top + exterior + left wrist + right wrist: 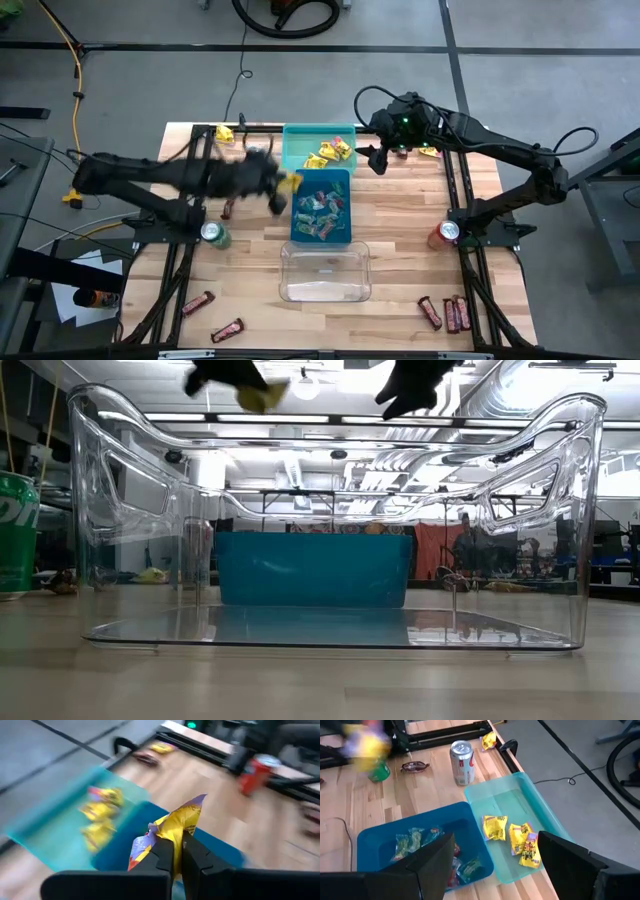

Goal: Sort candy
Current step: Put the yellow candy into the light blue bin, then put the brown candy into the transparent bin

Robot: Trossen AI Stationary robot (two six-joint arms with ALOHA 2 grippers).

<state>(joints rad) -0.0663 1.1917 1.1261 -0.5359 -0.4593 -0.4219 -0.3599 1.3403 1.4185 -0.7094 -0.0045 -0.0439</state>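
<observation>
My left gripper (281, 188) hangs above the left rim of the blue bin (322, 207) and is shut on a bright yellow candy packet (292, 182). The low view shows that packet (262, 396) high above the table. Mixed green, pink and red sweets (420, 840) lie in the blue bin. Yellow packets (330, 152) lie on the floor of the teal bin (300, 140) behind it. My right gripper (490, 865) is open and touches nothing, above the teal bin's right end (378, 158). More yellow packets (225, 132) and dark red-brown bars (445, 313) lie on the table. My left gripper pinches the yellow packet between its two fingers (165, 855), gripping its crumpled lower part (172, 837). The rest of the packet sticks out past the fingertips. It is lifted clear, over the blue bin's edge.
A clear bin (325, 272) stands near the table's front edge, in front of the blue bin. A green can (213, 234) stands on the left, a red can (445, 233) on the right, and a silver can (462, 762) by the teal bin. Further red-brown bars (198, 302) lie front left.
</observation>
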